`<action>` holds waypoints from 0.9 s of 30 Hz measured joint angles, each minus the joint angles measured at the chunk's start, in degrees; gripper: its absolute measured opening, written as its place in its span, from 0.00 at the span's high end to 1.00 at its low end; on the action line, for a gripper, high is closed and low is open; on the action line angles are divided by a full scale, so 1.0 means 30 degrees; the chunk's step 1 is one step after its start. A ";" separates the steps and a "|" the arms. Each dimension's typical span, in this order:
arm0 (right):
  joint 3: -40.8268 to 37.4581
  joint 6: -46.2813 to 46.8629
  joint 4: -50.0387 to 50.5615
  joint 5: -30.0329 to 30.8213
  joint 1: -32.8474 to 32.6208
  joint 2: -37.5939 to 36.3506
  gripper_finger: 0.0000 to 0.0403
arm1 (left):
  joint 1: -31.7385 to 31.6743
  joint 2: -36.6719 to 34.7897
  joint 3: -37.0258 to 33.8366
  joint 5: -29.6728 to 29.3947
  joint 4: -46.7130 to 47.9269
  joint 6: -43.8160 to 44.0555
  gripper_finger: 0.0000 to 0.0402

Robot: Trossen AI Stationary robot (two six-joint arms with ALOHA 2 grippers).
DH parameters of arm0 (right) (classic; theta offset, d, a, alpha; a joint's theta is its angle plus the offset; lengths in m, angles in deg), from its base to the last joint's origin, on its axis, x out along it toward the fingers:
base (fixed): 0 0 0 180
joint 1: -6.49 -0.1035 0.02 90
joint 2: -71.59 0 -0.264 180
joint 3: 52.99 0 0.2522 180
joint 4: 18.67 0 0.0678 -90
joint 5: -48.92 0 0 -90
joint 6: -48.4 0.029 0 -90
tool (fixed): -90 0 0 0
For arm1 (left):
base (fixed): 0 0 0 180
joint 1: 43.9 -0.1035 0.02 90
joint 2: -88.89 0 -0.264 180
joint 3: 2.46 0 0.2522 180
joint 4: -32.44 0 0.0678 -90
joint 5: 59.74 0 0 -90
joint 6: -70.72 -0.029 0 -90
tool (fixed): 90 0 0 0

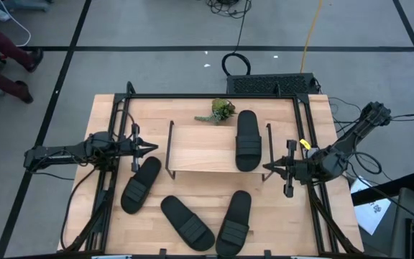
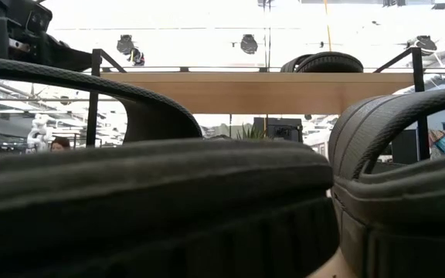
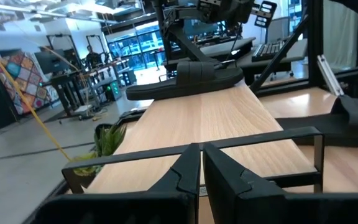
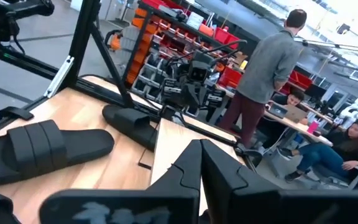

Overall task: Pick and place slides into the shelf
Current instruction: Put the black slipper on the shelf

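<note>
**Three slides still loose on the desk; nearest one lies just off the left gripper**

High view: one slide (image 1: 248, 141) already lying on the right end of the shelf (image 1: 200, 147), long axis running front to back. Three more along the desk's (image 1: 315, 216) front edge: left slide (image 1: 141, 184) angled, its upper end near the shelf's left end; middle slide (image 1: 187, 222) and right slide (image 1: 235, 223) splayed in a V. Left gripper (image 1: 152, 147) just beside the shelf's left end, directly above the left slide's upper end, so probably the nearer arm for that one. Right gripper (image 1: 267, 167) at the shelf's right end, well apart from the V pair.

Low view: filled by slide straps up close; shelf board behind, one slide on top.

Left wrist view: fingers (image 3: 180, 179) pressed together, holding nothing, pointing along the shelf board.

Right wrist view: fingers (image 4: 188, 167) likewise closed and empty.
</note>
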 joint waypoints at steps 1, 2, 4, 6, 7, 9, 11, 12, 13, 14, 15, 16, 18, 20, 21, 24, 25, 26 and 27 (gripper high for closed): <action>0.0000 0.0177 0.0100 -0.0012 -0.0006 -0.0213 1.00 | -0.0007 0.0000 0.0000 0.0001 -0.0003 -0.0258 0.94; 0.0000 0.0302 0.0212 -0.0015 -0.0007 -0.0529 1.00 | 0.0001 0.0000 0.0000 -0.0004 -0.0003 -0.0512 0.94; 0.0000 0.0639 0.1116 -0.0015 0.0090 -0.1526 1.00 | 0.0001 0.0000 0.0000 0.0001 -0.0043 -0.0940 0.94; 0.0000 0.1136 0.2542 -0.0063 0.0421 -0.3053 1.00 | -0.0001 0.0000 0.0000 0.0001 -0.0224 -0.1410 0.94; 0.0000 0.1574 0.3263 -0.0408 0.0639 -0.3966 1.00 | 0.0001 0.0000 0.0000 0.0001 -0.0301 -0.1590 0.94; 0.0000 0.2521 0.4649 -0.2651 0.1238 -0.5706 1.00 | -0.0007 0.0000 0.0000 0.0001 -0.0576 -0.1720 0.94; 0.0039 0.3183 0.5234 -0.5224 0.1971 -0.6779 1.00 | -0.0004 0.0000 0.0000 0.0001 -0.0886 -0.1720 0.94; 0.0040 0.3500 0.5558 -0.6320 0.2307 -0.7101 1.00 | -0.0005 0.0000 0.0000 0.0001 -0.0908 -0.1720 0.94; 0.0009 0.3787 0.5937 -0.6825 0.2653 -0.7368 1.00 | -0.0003 0.0007 0.0000 0.0001 -0.0944 -0.1720 0.94; 0.0073 0.4162 0.6536 -0.7015 0.3002 -0.7616 1.00 | -0.0003 0.0000 0.0000 0.0001 -0.1036 -0.1720 0.94; 0.0349 0.4719 0.7722 -0.7005 0.3383 -0.7808 1.00 | 0.0001 0.0000 0.0000 0.0001 -0.1125 -0.1720 0.94; 0.0764 0.5304 0.9059 -0.6867 0.3808 -0.7921 1.00 | -0.0001 0.0000 0.0000 0.0001 -0.1147 -0.1720 0.94; 0.1453 0.6764 1.1098 -0.5708 0.4761 -0.7989 1.00 | 0.0001 0.0000 0.0000 0.0001 -0.1140 -0.1712 0.94; 0.2066 0.7876 1.2432 -0.5462 0.5597 -0.8186 1.00 | 0.0000 0.0000 0.0000 0.0001 -0.1147 -0.1710 0.94; 0.2371 0.8124 1.2843 -0.5471 0.5920 -0.8335 1.00 | 0.0000 0.0000 0.0000 0.0001 -0.1147 -0.1660 0.94; 0.2741 0.9360 1.4250 -0.5498 0.6606 -0.9009 1.00 | 0.0001 0.0000 0.0000 0.0008 -0.1134 -0.1567 0.94; 0.2643 0.9969 1.4782 -0.5373 0.6775 -0.9161 1.00 | -0.0001 0.0000 0.0000 0.0001 -0.1096 -0.1561 0.94; 0.2503 1.0528 1.5282 -0.5178 0.6910 -0.9278 1.00 | -0.0003 0.0000 0.0000 0.0003 -0.1059 -0.1564 0.94; 0.2286 1.0974 1.5541 -0.5065 0.6974 -0.9418 1.00 | 0.0001 0.0000 0.0000 0.0008 -0.1034 -0.1559 0.94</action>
